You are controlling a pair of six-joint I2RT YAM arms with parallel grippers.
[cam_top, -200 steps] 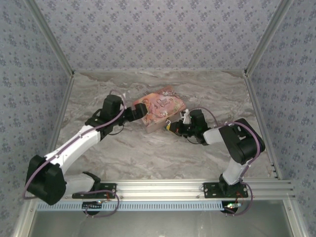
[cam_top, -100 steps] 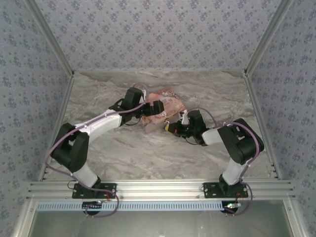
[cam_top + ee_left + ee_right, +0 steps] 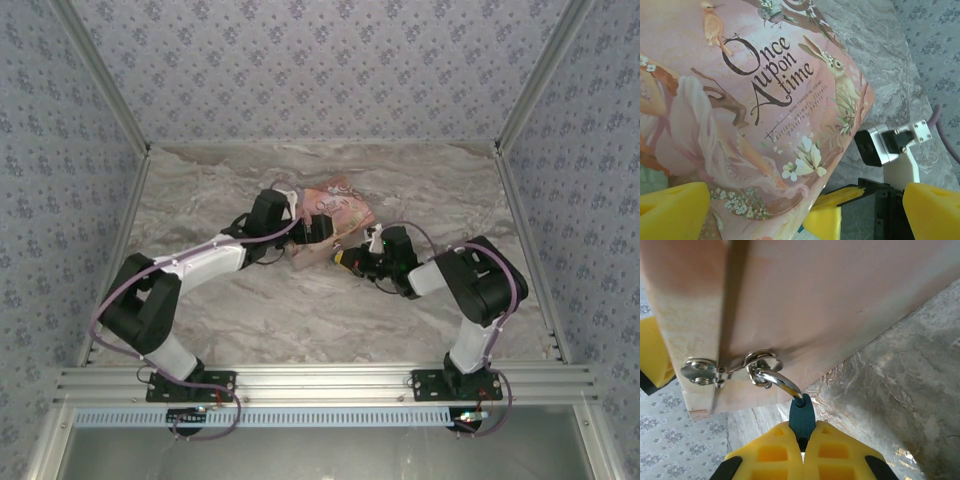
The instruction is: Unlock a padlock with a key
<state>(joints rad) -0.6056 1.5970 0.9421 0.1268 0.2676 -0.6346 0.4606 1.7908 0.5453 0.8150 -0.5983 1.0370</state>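
The teal padlock (image 3: 802, 416) is pinched between the yellow fingers of my right gripper (image 3: 801, 440), which is shut on its body. Its silvery shackle (image 3: 779, 381) passes through the metal hasp ring (image 3: 761, 363) on the front of the pink box (image 3: 830, 295). In the top view my right gripper (image 3: 350, 260) sits at the box's near side. My left gripper (image 3: 801, 214) is open, its yellow fingers (image 3: 671, 210) spread wide over the illustrated lid (image 3: 740, 100); from above it (image 3: 318, 228) lies on the box. The key is hidden.
The pink box (image 3: 335, 215) lies mid-table on the marbled surface (image 3: 300, 310). The right wrist's camera block (image 3: 885, 145) stands close beside the box's corner. Patterned walls (image 3: 320, 70) enclose the table on three sides.
My left arm has swung in from the left and reached across the box, its gripper now over the lid. The right gripper has stayed at the padlock.
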